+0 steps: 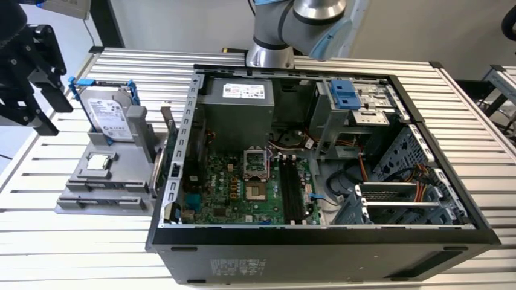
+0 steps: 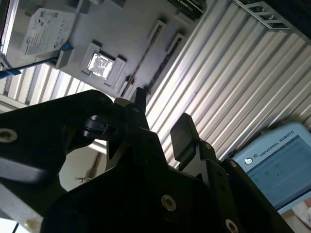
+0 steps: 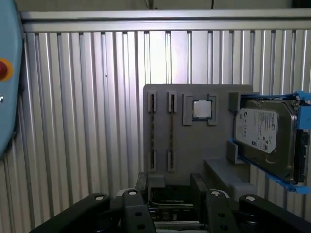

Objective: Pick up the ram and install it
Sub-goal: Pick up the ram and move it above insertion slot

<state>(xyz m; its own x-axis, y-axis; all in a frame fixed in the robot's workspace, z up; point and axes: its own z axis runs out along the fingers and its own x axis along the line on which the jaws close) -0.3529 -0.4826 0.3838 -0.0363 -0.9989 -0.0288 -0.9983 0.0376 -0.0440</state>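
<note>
Ribbed metal counter (image 1: 72,241) runs under everything. At the left the gripper (image 3: 170,183) hangs empty, fingers apart, near the grey holder (image 3: 194,150), where the ram (image 3: 171,131) stands on edge. I'd square the fingers across its thin faces. The chip (image 1: 98,162) and hard drive (image 1: 109,118) crowd close, and the open computer case (image 1: 322,248) sits to the right.

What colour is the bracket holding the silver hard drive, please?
Blue bracket; best in the first wrist view.
</note>
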